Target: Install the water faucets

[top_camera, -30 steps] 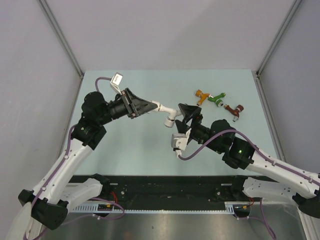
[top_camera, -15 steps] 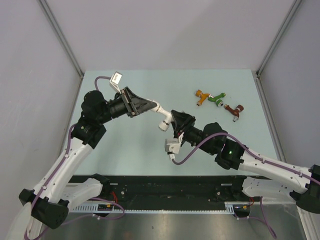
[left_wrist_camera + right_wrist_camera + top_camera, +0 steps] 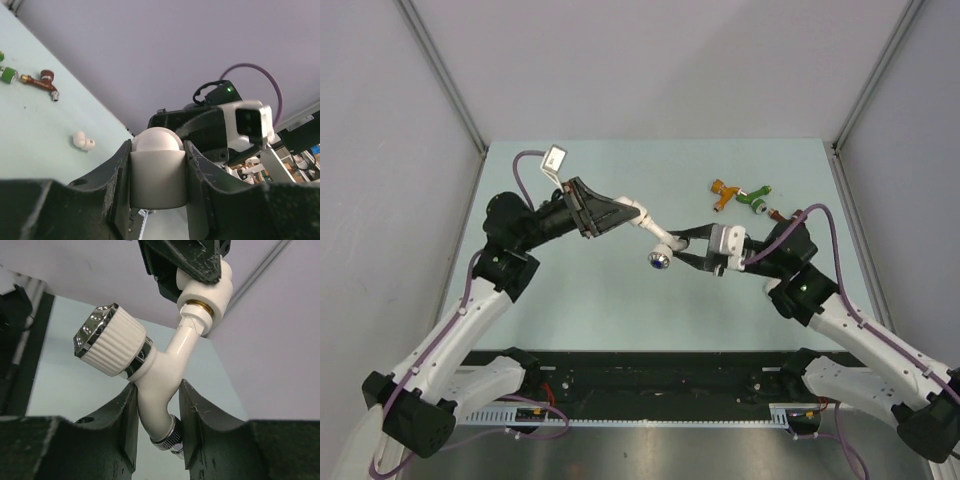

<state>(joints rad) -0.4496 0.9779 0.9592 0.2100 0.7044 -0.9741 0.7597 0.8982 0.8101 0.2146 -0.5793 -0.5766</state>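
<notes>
Pale green table point(image 3: 570, 300) seen from above, with 2 arms meeting over its middle. The left gripper point(image 3: 622, 212), reaching from 9 o'clock, pinches a white elbow connector point(image 3: 638, 212). The right gripper point(image 3: 678, 244), reaching from 3 o'clock, pinches the white faucet point(image 3: 661, 240) by its body. The silvery knob point(image 3: 660, 261) points to 6 o'clock and the stem enters that connector. An orange faucet point(image 3: 722, 192), a green faucet point(image 3: 754, 197) and a dark red faucet point(image 3: 778, 214) lie at 1 o'clock.

White faucet point(image 3: 159, 365) is up off the worktop point(image 3: 580, 300), tilted, its body pinched in the right gripper's point(image 3: 156, 405) jaws. Its ribbed silvery knob point(image 3: 107, 340) juts sideways. Its stem end meets a white fitting point(image 3: 207, 287) held by the left gripper point(image 3: 159, 165). Orange faucet point(image 3: 721, 190), green faucet point(image 3: 754, 197) and dark red faucet point(image 3: 42, 82) lie in a row, far right.
</notes>
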